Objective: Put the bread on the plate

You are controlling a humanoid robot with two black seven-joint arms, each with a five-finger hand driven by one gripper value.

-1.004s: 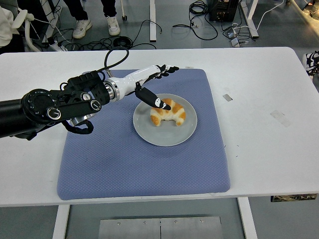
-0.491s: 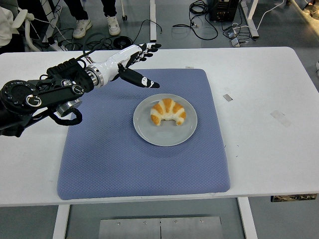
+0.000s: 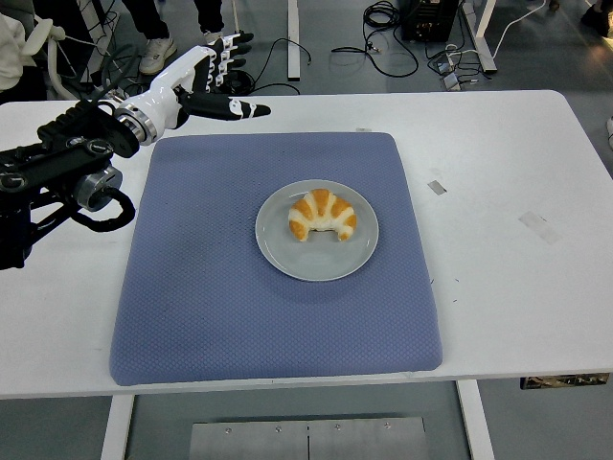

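A golden croissant [image 3: 323, 216] lies on a round grey plate [image 3: 316, 261] in the middle of a blue mat [image 3: 220, 297]. My left hand [image 3: 222, 81] hangs over the table's far left, above the mat's back-left corner, well away from the plate. Its fingers are spread and hold nothing. The black left arm [image 3: 57, 177] comes in from the left edge. The right arm is out of view.
The white table [image 3: 517, 278] extends to the right of the mat, with small tape marks [image 3: 538, 225] on it. Cables and a person's feet [image 3: 158, 53] show on the floor beyond the far edge.
My left hand has drawn back from the croissant, moving up and to the left, off the plate to the mat's back-left corner. The croissant stays on the plate.
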